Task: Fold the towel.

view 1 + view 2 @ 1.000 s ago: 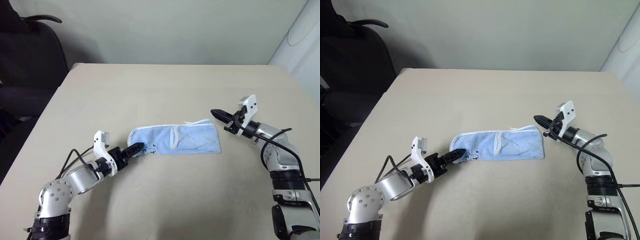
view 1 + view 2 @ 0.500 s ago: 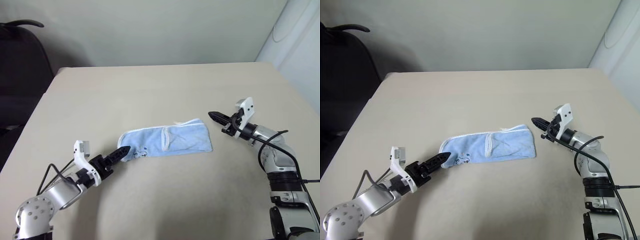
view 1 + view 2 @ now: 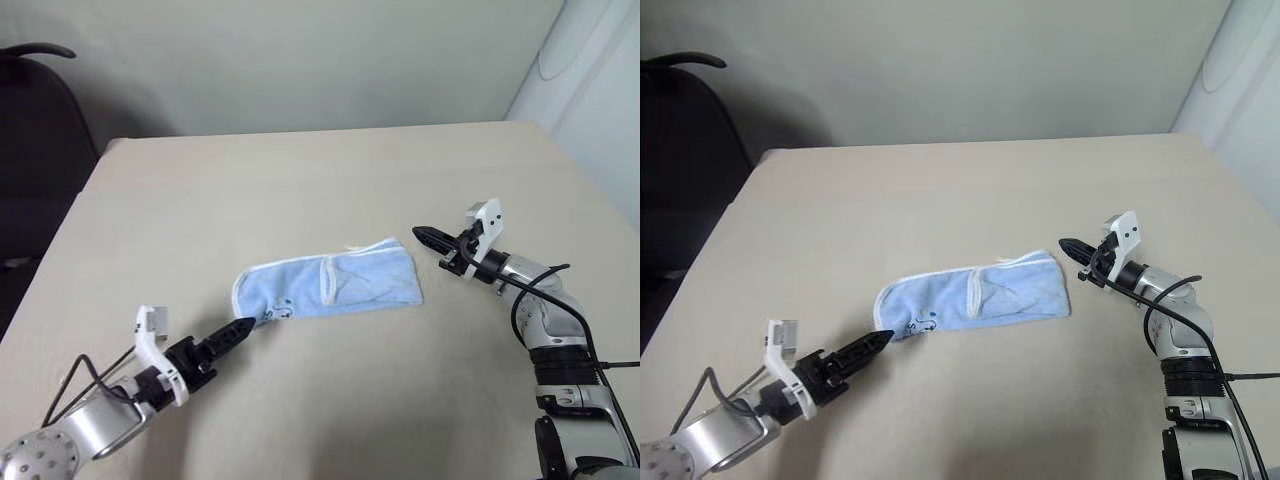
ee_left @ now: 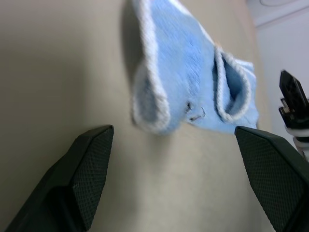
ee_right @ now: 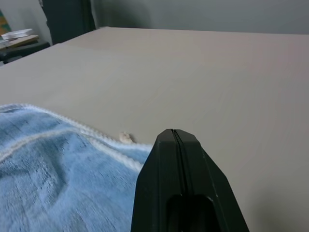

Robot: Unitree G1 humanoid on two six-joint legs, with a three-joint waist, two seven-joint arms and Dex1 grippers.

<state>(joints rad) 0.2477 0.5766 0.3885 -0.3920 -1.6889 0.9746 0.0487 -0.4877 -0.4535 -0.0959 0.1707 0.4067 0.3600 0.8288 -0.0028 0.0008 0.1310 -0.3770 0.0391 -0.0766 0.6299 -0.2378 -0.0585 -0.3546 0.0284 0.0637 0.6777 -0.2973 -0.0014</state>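
The folded towel [image 3: 328,288] lies mid-table [image 3: 300,180] — left gripper [image 3: 238,329], fingers spread and empty, just off its seven-o'clock end; right gripper [image 3: 424,236], clenched empty, near its two-o'clock corner.

Wide beige matte tabletop [image 3: 330,180], flat, spans most of view. Black padded office chair [image 3: 35,110] w/ curved armrest at 10 o'clock, just off table's edge. Pale plain wall [image 3: 300,60] at 12. White curved panel [image 3: 590,90] at 2.
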